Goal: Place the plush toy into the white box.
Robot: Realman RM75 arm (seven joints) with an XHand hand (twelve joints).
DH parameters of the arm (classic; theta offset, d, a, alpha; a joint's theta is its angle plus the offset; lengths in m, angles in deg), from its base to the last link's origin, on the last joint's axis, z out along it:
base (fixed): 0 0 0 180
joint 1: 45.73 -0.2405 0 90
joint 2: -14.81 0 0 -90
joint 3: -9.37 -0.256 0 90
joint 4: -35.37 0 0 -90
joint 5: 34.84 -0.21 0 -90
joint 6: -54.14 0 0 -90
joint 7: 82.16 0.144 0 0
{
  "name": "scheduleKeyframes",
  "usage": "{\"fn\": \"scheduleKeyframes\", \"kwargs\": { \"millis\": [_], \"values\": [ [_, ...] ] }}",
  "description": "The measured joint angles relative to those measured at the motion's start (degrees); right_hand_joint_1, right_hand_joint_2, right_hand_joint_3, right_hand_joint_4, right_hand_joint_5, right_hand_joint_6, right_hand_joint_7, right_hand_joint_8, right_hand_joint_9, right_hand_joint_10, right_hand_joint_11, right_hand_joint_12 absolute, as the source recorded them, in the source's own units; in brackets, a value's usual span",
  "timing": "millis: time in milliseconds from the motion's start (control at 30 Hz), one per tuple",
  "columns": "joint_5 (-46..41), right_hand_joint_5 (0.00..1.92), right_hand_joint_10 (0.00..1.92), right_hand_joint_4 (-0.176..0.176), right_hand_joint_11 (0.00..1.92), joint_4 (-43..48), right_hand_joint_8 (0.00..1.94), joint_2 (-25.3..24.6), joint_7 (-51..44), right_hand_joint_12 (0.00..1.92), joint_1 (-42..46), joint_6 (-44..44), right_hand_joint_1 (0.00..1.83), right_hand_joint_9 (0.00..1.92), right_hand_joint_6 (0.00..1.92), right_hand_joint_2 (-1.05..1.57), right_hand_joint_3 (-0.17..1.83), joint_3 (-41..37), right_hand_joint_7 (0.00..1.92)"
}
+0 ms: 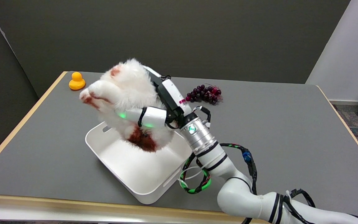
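Above the white box [141, 169], the right hand [158, 109] has its fingers wrapped around the fluffy white plush toy [126, 99] with reddish patches, holding it over the smooth rounded plastic tub. Rubber duck [76, 81] and beaded purple grapes [204, 94] sit behind.

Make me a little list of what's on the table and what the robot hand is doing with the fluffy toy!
toy: white plush toy with red-brown patches, up in the air
held by: right hand, fingers wrapped around it
under the toy: white box, open on top, nothing seen inside
far left corner: yellow duck
behind the arm: purple grapes
table: grey
job done: not yet, toy above the box
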Motion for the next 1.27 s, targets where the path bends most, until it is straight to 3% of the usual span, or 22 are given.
{"fn": "scheduleKeyframes", "kwargs": {
  "millis": [67, 133, 167, 233, 300, 367, 500, 567, 667, 1000, 1067, 1167, 1267],
  "values": [
    [0.5, 0.50, 1.56, -0.110, 0.62, -0.5, 1.49, -0.1, 2.3, 1.92, 0.3, -0.2, 1.18, 0.75, 1.62, 1.19, 0.24, 0.3, 0.76],
    [0.9, 0.48, 1.51, -0.106, 0.53, -0.8, 1.52, -0.2, 3.8, 1.92, 0.5, -0.3, 1.14, 0.73, 1.62, 1.25, 0.16, 0.6, 0.76],
    [1.1, 0.42, 1.37, -0.107, 0.43, -1.0, 1.35, -0.2, 4.7, 1.83, 0.6, -0.3, 1.03, 0.63, 1.42, 1.18, 0.25, 0.7, 0.67],
    [1.5, 0.16, 0.71, -0.083, 0.12, -1.4, 0.41, -0.3, 6.0, 1.32, 0.8, -0.3, 0.52, 0.17, 0.41, 0.70, 0.96, 0.9, 0.24],
    [2.1, 0.07, 0.45, -0.056, 0.00, -1.9, 0.19, -0.3, 7.1, 1.03, 0.9, -0.3, 0.45, 0.01, 0.33, 0.64, 0.95, 1.1, 0.07],
    [2.8, 0.03, 0.00, -0.037, 0.00, -2.6, 0.00, -0.4, 8.0, 0.52, 0.9, -0.3, 0.38, 0.00, 0.12, 0.62, 0.89, 1.2, 0.00],
    [4.4, 0.00, 0.00, -0.036, 0.00, -3.8, 0.00, -0.3, 9.6, 0.10, 0.7, -0.2, 0.38, 0.00, 0.07, 0.62, 0.86, 1.2, 0.00],
    [5.1, 0.00, 0.00, -0.040, 0.00, -4.5, 0.00, -0.2, 10.2, 0.01, 0.6, 0.0, 0.39, 0.00, 0.06, 0.61, 0.85, 1.2, 0.00],
    [5.8, 0.00, 0.00, -0.037, 0.00, -5.1, 0.00, 0.0, 10.9, 0.00, 0.4, 0.3, 0.39, 0.00, 0.05, 0.67, 0.68, 1.3, 0.00],
    [7.1, 0.00, 0.00, -0.039, 0.00, -6.2, 0.00, 1.3, 12.5, 0.00, 0.8, -2.6, 0.38, 0.00, 0.05, 0.67, 0.71, -0.6, 0.00],
    [7.1, 0.00, 0.00, -0.039, 0.00, -6.2, 0.00, 1.7, 12.7, 0.00, 1.1, -4.7, 0.41, 0.00, 0.07, 0.61, 0.84, -1.9, 0.00],
    [6.2, 0.00, 0.00, -0.041, 0.00, -6.1, 0.00, 2.8, 12.9, 0.00, 2.0, -8.3, 0.36, 0.00, 0.07, 0.68, 0.72, -4.4, 0.00],
    [4.2, 0.00, 0.00, -0.041, 0.00, -5.7, 0.00, 4.4, 13.1, 0.00, 2.9, -11.8, 0.34, 0.00, 0.07, 0.69, 0.73, -7.4, 0.00]
  ]
}}
